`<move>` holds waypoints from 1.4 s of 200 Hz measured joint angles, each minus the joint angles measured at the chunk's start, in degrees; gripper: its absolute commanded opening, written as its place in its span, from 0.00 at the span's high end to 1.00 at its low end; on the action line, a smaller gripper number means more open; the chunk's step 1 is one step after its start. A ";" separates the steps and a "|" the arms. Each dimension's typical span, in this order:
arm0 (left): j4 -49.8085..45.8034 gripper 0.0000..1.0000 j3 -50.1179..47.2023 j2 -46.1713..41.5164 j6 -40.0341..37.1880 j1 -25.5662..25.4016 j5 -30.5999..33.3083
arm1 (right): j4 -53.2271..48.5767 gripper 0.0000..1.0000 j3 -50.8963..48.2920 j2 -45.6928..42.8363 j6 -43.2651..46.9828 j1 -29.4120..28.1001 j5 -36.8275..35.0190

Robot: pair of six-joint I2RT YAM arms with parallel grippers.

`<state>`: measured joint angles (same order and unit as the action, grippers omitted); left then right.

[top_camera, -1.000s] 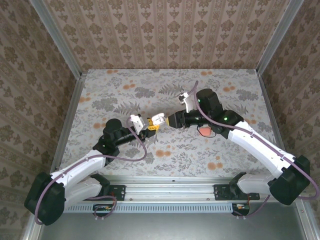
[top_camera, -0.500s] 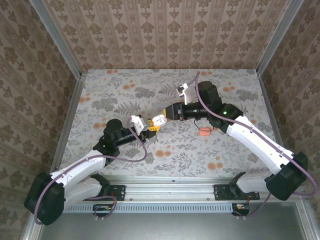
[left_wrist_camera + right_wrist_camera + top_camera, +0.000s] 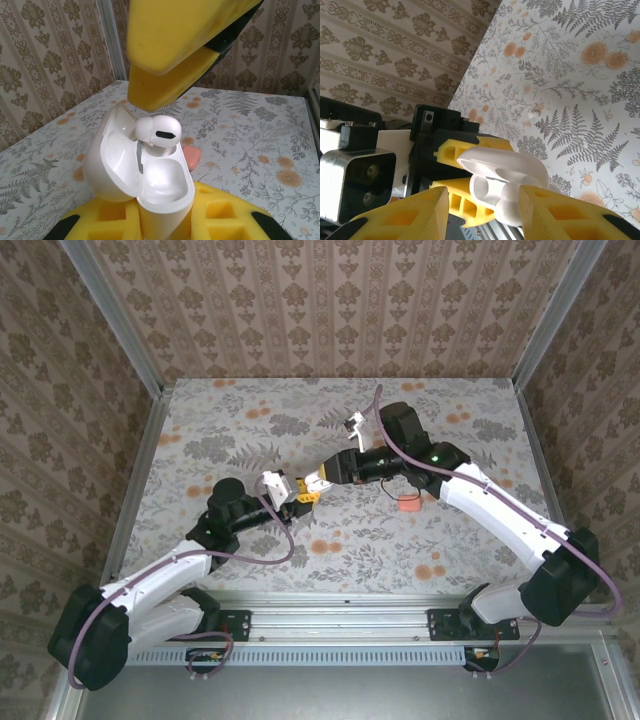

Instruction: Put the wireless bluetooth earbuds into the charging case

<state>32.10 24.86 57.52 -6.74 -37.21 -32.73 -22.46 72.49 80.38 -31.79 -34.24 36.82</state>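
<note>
My left gripper [image 3: 298, 492] is shut on the base of a white charging case [image 3: 150, 180], held upright with its lid hinged open to the left. A white earbud [image 3: 156, 132] sits partway in the case's far socket; the near socket is bare. My right gripper [image 3: 326, 477] hovers right over the case, its yellow fingers [image 3: 165, 55] just above the earbud. In the right wrist view the jaws [image 3: 484, 192] stand apart around the case [image 3: 502, 167], and the earbud [image 3: 508, 202] lies against the right finger.
A coral-pink case [image 3: 408, 504] lies on the flowered tablecloth to the right of the grippers, also behind the white case [image 3: 191, 154]. A tiny white earbud [image 3: 534, 114] lies on the cloth farther off. Patterned walls close in the table.
My right arm has edged slightly left, its gripper still close to the open white case. The left arm has held still.
</note>
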 measured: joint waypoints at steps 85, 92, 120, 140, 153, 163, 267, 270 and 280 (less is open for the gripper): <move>-0.87 0.95 0.00 0.00 0.00 0.00 0.57 | -2.40 0.59 2.82 3.91 2.14 -0.20 2.69; -0.96 0.95 0.00 0.00 0.00 0.02 0.72 | -2.80 0.59 3.30 4.50 2.67 -0.22 3.10; -2.10 0.95 0.00 0.00 0.02 0.11 1.20 | -5.75 0.59 5.66 6.73 5.27 -0.15 4.22; -2.36 0.95 0.00 0.00 0.00 0.11 1.16 | -7.80 0.59 6.60 7.23 7.02 -0.13 4.20; -2.38 0.95 0.00 0.00 0.00 0.11 1.07 | -8.81 0.59 6.91 7.23 8.02 -0.09 3.91; -2.36 0.95 0.00 0.00 0.00 0.11 1.05 | -9.68 0.59 7.10 7.23 8.76 -0.04 3.54; -1.88 0.95 0.00 -0.04 0.00 0.00 0.92 | -11.63 0.57 6.91 2.75 10.88 0.35 -3.48; -1.88 0.95 0.00 -0.04 0.00 0.00 0.87 | -11.47 0.57 6.80 2.47 10.88 0.35 -3.65; -1.88 0.95 0.00 -0.04 0.00 0.00 0.85 | -11.08 0.57 6.49 1.53 10.88 0.35 -3.98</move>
<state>30.22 24.86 57.47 -6.74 -37.21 -31.88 -33.54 78.98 81.91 -20.91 -33.89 32.84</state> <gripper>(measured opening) 0.195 0.431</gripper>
